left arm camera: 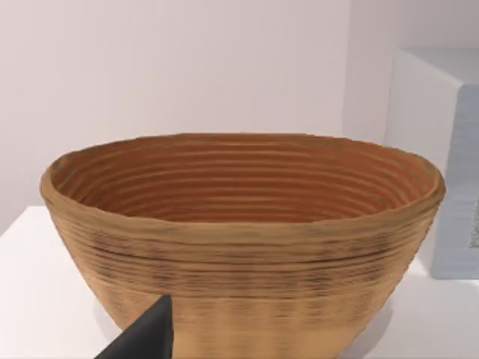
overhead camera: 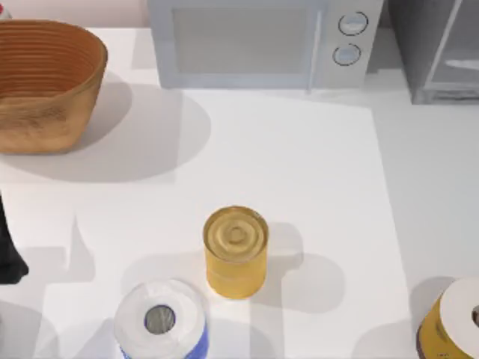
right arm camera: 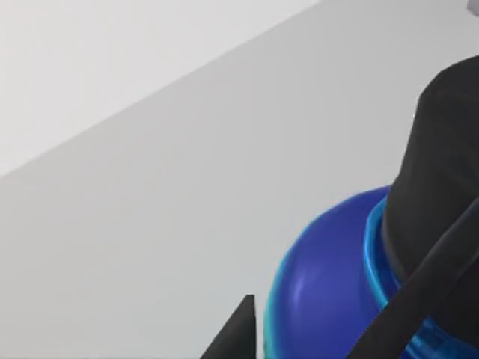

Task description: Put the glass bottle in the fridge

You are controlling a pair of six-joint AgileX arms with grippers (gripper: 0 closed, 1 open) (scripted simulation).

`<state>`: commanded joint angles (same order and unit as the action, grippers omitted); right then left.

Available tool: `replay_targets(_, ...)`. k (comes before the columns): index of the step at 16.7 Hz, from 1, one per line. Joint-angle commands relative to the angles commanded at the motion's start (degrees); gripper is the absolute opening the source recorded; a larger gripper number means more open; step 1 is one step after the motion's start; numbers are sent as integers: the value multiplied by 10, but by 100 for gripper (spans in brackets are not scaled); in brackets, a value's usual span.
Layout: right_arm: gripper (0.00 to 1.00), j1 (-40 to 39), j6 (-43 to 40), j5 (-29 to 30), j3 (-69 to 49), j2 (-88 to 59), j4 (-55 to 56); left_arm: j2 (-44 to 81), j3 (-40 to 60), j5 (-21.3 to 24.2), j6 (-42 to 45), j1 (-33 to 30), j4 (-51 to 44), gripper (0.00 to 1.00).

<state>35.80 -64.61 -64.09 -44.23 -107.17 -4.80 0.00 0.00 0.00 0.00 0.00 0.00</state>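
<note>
Found the right gripper (right arm camera: 322,333) close up against a blue bottle (right arm camera: 329,299) with a black cap (right arm camera: 441,172), most likely the glass bottle of the task, upright on the white table (right arm camera: 150,209). Could not tell whether that gripper was clenched on it or loose.

From above, placed the fridge (overhead camera: 438,52) at two o'clock, its door apparently shut, with the microwave (overhead camera: 262,41) just beside it at twelve and the basket (overhead camera: 45,82) at ten. Noted a yellow can (overhead camera: 236,254) near the middle, a white-and-blue container (overhead camera: 159,320) at seven and a yellow one with a white top (overhead camera: 453,325) at five. Spotted the left arm (overhead camera: 9,254) parked at nine, its gripper (left arm camera: 150,340) facing the basket, grip state likewise not readable.

Judged the task barely begun: bottle well apart from the fridge.

Risks from here:
- Could slip or tip if gripped on the rounded shoulder rather than the body.
- Could strike the shut door if carried over before opening it.
- Could clip the yellow container at five on a low path.
</note>
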Motion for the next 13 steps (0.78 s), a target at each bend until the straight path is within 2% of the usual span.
replay_targets(8, 1, 76, -183, -28, -136, -28, -280, 0, 0, 0, 0, 0, 0, 100)
replay_targets(13, 1, 94, -231, -30, -175, -27, -346, 0, 0, 0, 0, 0, 0, 100)
